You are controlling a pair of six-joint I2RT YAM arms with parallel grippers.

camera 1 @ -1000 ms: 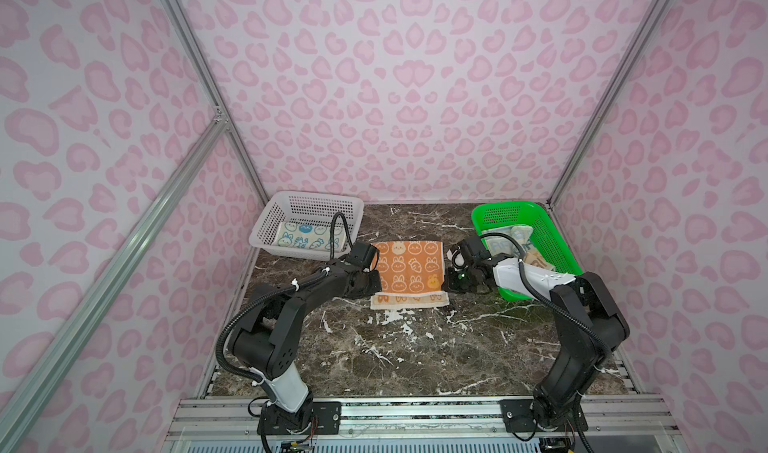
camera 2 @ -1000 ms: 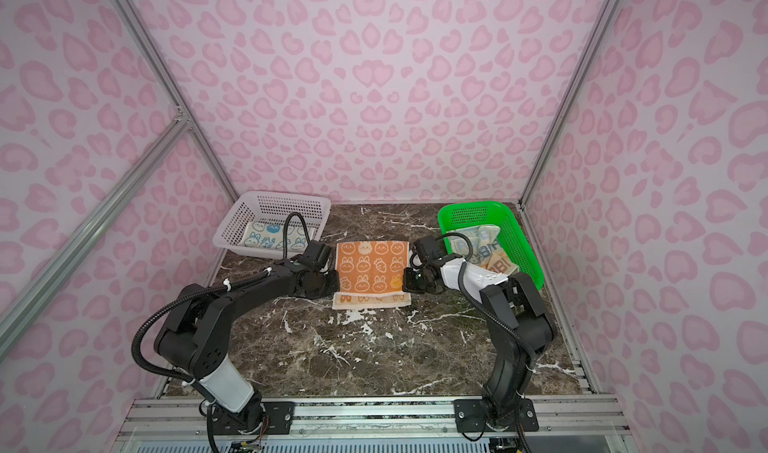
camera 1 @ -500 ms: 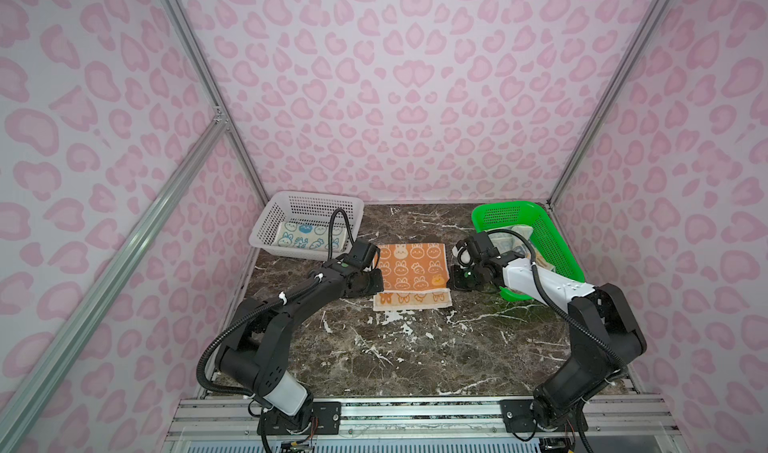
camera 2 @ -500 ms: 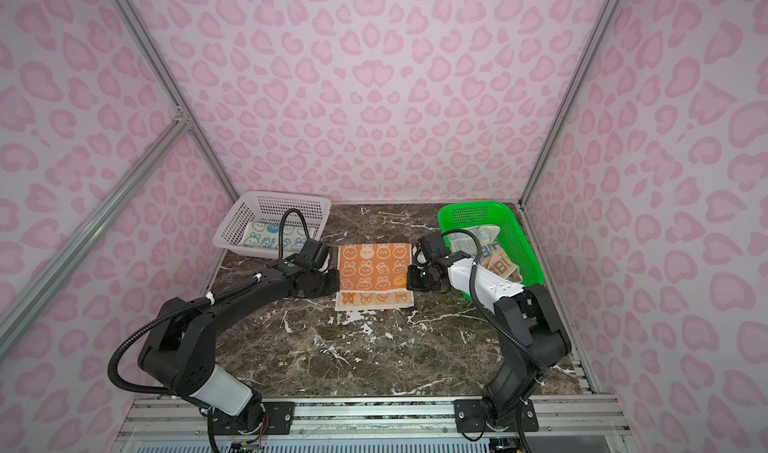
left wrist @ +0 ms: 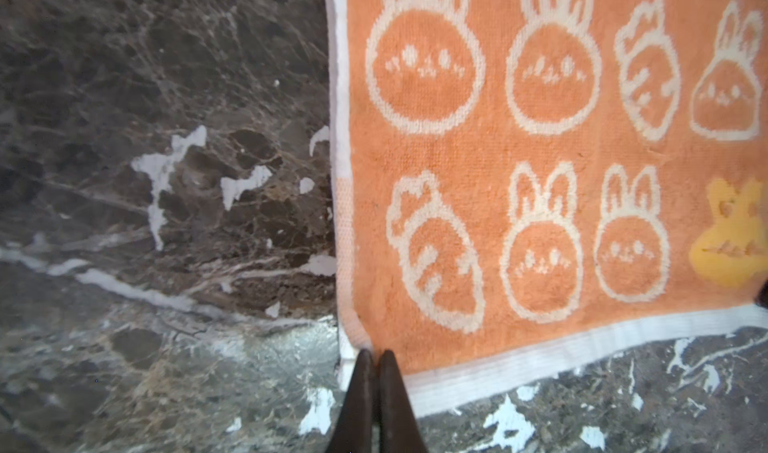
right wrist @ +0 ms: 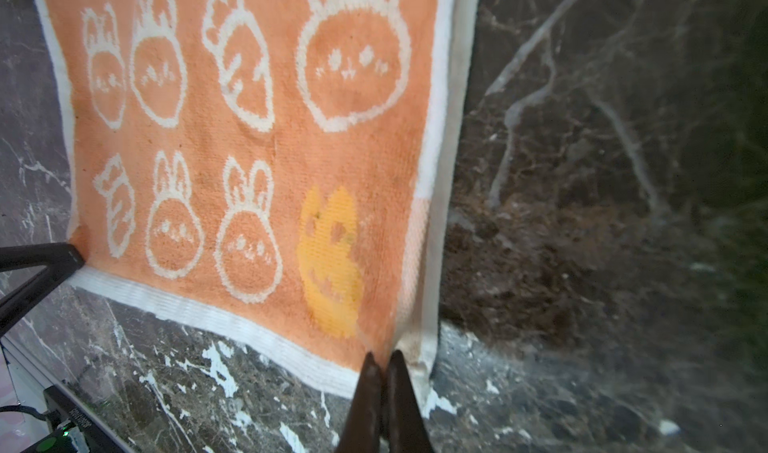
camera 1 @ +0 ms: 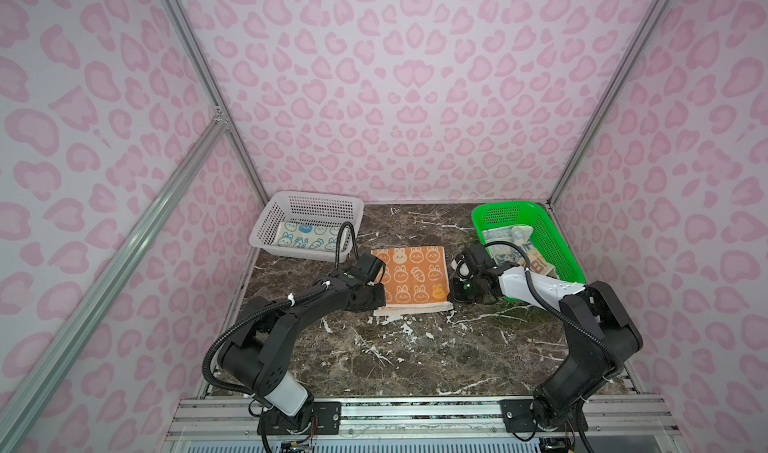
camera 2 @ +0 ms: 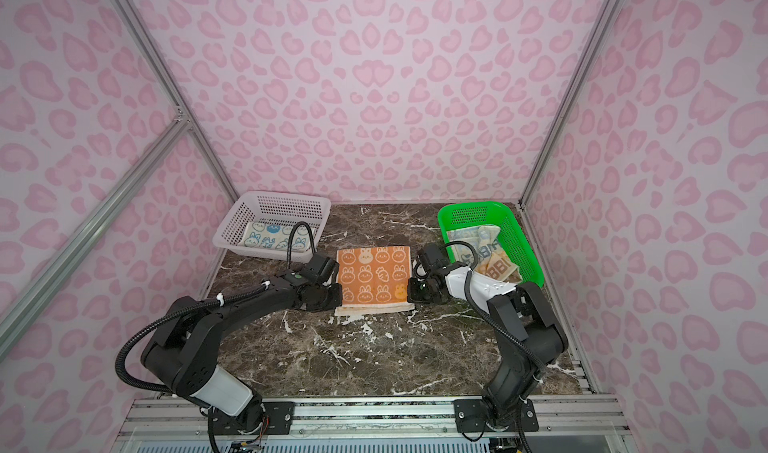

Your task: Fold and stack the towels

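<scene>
Orange towel (camera 1: 411,276), left gripper (left wrist: 374,353), right gripper (right wrist: 382,354) pinching corners

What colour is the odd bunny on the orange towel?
On the orange towel, the odd bunny is yellow, clearest in the right wrist view.

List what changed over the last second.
The left gripper and right gripper, both shut on near corners of the orange towel, moved toward the front, dragging the towel slightly that way. Nothing was let go or newly grasped. The white basket and green basket stayed put.
</scene>
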